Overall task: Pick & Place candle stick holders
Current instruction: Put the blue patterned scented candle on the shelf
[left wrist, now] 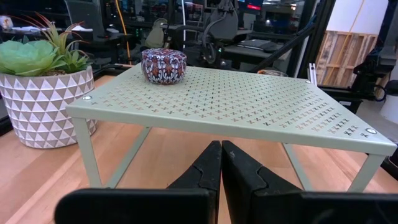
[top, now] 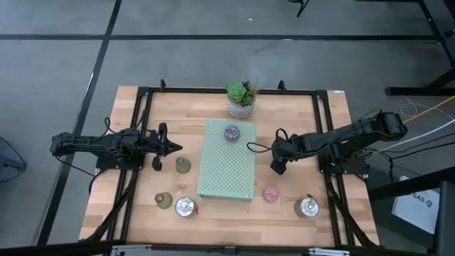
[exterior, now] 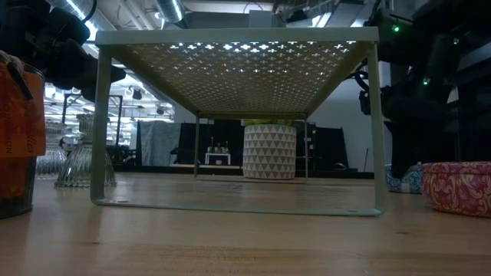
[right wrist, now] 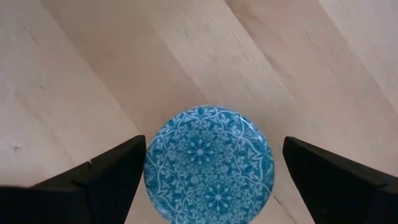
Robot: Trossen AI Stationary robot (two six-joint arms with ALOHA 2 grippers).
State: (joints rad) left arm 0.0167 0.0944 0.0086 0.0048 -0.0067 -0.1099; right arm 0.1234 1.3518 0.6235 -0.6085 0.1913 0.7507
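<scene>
Blue candle stick holder (right wrist: 208, 163) lying between wide-open right gripper (right wrist: 208, 186) jaws, ungrasped; left gripper (left wrist: 221, 163) idling shut, empty.

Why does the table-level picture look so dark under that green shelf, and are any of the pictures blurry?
Low view: bright room lamps shine through the perforated shelf from behind, so its underside and the plant pot look dim; the orange holder at the edge is blurred. Right wrist view: the blue holder is sharp and evenly lit. Left wrist view: the purple holder is clear, the room behind soft.
</scene>
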